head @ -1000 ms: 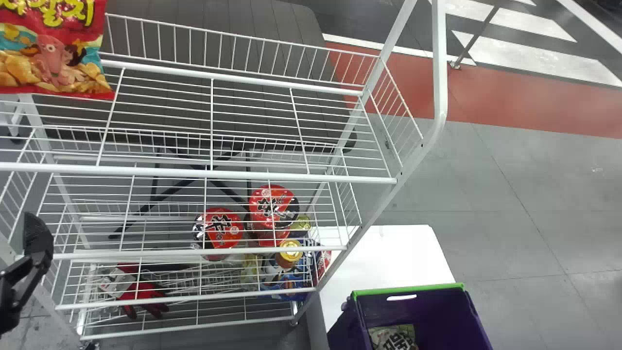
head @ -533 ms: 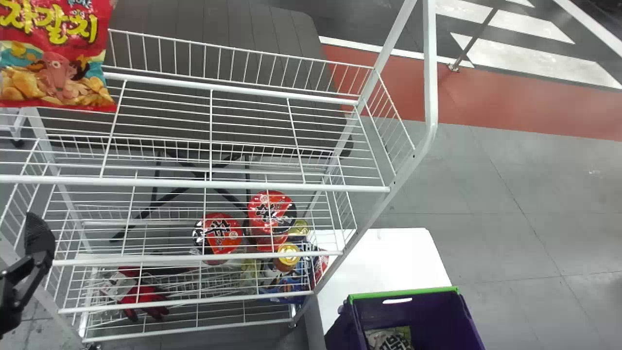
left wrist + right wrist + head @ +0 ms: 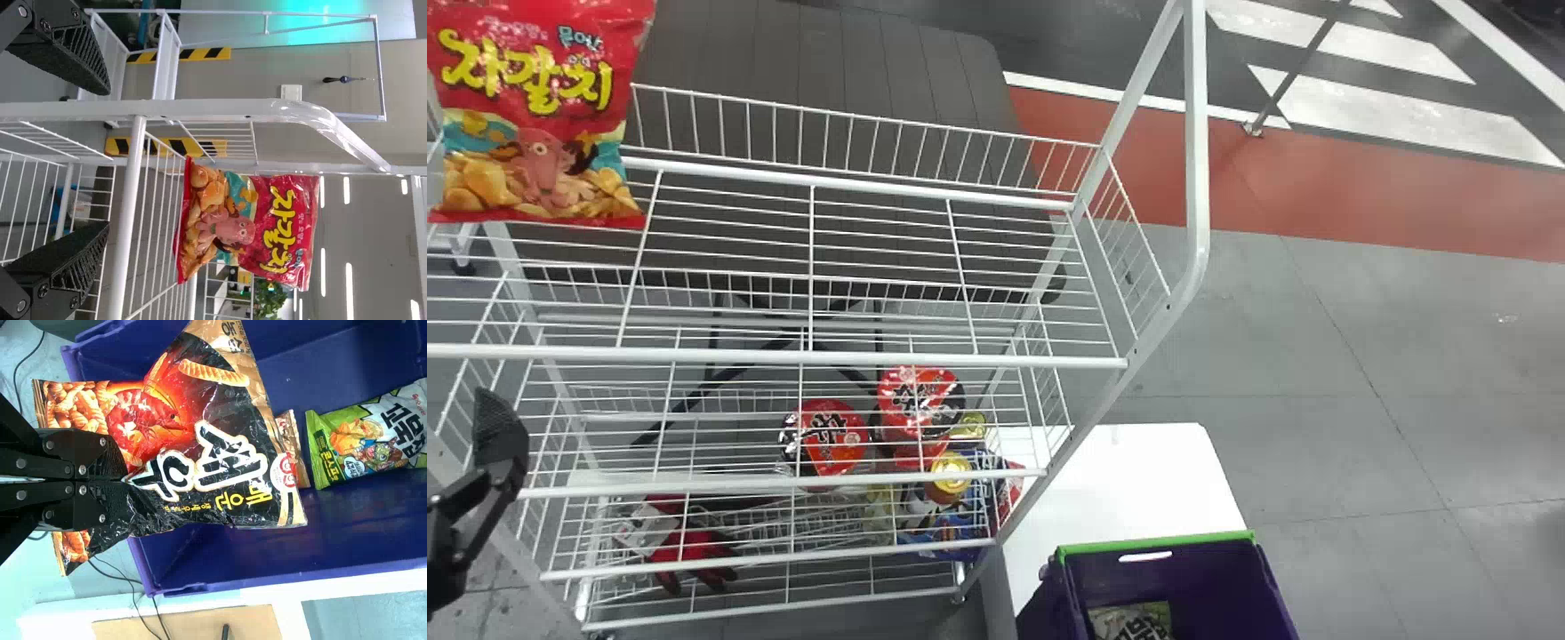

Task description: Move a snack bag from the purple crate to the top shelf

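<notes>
The left hand (image 3: 500, 444) is at the left front of the white wire rack (image 3: 811, 358), its fingers spread wide with a gap between them, facing the rack's left end, where a red snack bag (image 3: 543, 116) stands upright on the top shelf. The right hand (image 3: 127, 480) is at one end of the purple crate (image 3: 373, 527), its two fingers pressed together on a black snack bag (image 3: 193, 447), which lies partly across the crate wall and partly over its inside. Beyond it, a green-and-white snack bag (image 3: 367, 433) lies in the crate. The crate is near and right of the rack, at the near end of the white tabletop (image 3: 1138, 484), with a green rim along its far side. The top shelf has a low front rail, higher wire fences at its back and right end, and a slanting post at the near right corner; between the red bag and the right fence there is open room.
</notes>
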Available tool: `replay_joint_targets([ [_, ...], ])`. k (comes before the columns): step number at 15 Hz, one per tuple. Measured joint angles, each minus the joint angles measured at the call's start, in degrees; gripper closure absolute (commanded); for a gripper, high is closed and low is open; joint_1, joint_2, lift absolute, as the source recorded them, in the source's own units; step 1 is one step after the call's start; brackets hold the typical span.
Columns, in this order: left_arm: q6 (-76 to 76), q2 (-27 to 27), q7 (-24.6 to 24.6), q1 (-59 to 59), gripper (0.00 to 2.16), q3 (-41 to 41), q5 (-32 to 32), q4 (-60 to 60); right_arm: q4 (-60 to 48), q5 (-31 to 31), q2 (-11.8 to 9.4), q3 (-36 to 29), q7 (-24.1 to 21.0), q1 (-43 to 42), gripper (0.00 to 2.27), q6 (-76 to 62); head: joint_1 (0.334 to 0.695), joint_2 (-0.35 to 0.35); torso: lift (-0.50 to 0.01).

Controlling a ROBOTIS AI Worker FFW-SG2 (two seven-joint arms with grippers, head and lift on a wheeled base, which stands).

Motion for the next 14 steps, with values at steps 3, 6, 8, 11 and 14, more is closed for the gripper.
replay_joint_targets([
  [3, 0.19, 0.0, 0.0, 0.06, 0.12, 0.0, -0.06, -0.08, 0.06, 0.17, -0.06, 0.07, 0.07, 0.0, 2.13, -0.07, 0.695, -0.35, -0.025],
  [6, 0.26, 0.0, 0.0, 0.07, 0.12, 0.0, -0.06, -0.08, 0.22, 0.32, -0.06, 0.09, 0.07, 0.0, 2.13, -0.25, 0.695, -0.35, -0.013],
  [8, 0.26, 0.0, 0.0, 0.0, 0.12, 0.0, -0.06, 0.1, 0.34, 0.36, -0.07, 0.21, 0.07, 0.0, 2.13, -0.49, 0.695, -0.35, -0.005],
  [11, 0.26, 0.0, 0.0, -0.02, 0.12, 0.0, -0.06, 0.25, 0.65, 0.47, -0.14, 0.49, 0.07, -0.08, 2.13, -0.98, 0.695, -0.35, 0.007],
  [14, 0.26, 0.0, 0.06, -0.02, 0.12, 0.0, -0.06, 0.27, 0.77, 0.53, -0.15, 0.6, 0.06, -0.21, 2.13, -1.29, 0.695, -0.35, 0.01],
])
